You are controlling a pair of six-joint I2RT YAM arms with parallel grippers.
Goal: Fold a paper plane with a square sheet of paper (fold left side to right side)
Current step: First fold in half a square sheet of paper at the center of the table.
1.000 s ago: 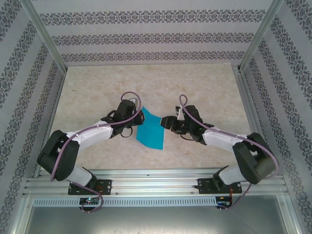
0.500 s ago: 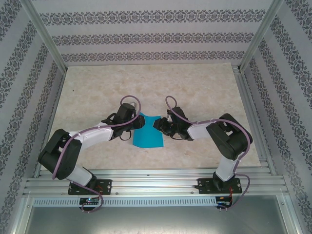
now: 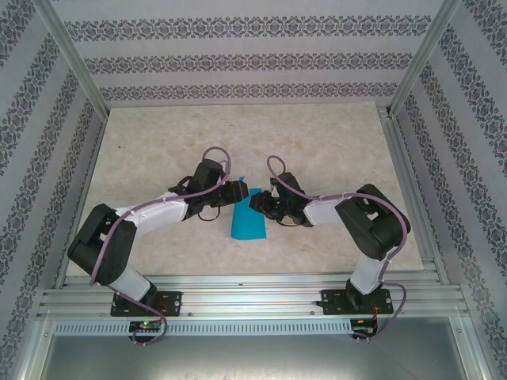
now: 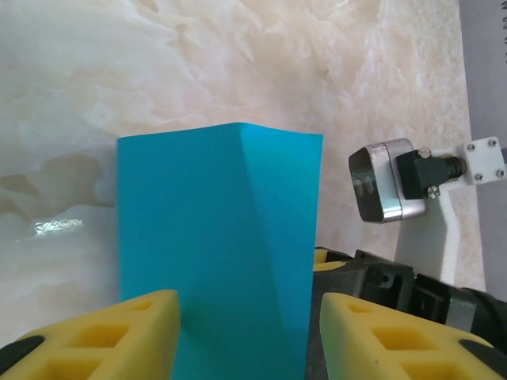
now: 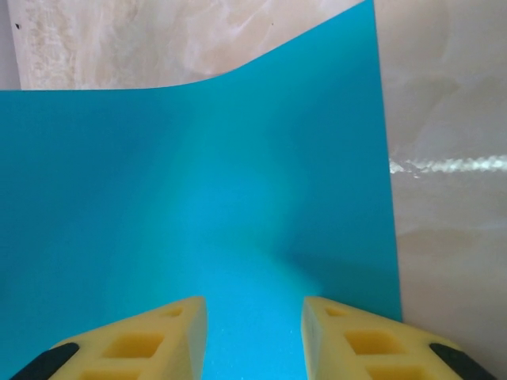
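Observation:
The square sheet of paper (image 3: 249,224) lies mid-table as a narrow turquoise strip, its left side turned over onto its right. My left gripper (image 3: 242,192) is at the strip's far end, open; in the left wrist view its yellow fingers (image 4: 135,336) stand apart with the sheet (image 4: 214,237) lying between them, a soft ridge running down it. My right gripper (image 3: 258,201) faces it from the right, open. In the right wrist view the sheet (image 5: 198,182) spreads under and between that gripper's fingers (image 5: 360,336) and bows up a little.
The marble-patterned tabletop (image 3: 158,150) is bare around the paper. Patterned walls and metal frame posts (image 3: 75,59) enclose it. The two grippers are nearly touching; the right one's body and camera (image 4: 384,182) appear in the left wrist view.
My left gripper has moved right across the paper and opened, letting go. The blue sheet has gone from a wide tilted shape to a narrow strip. The right arm drew in, then held still.

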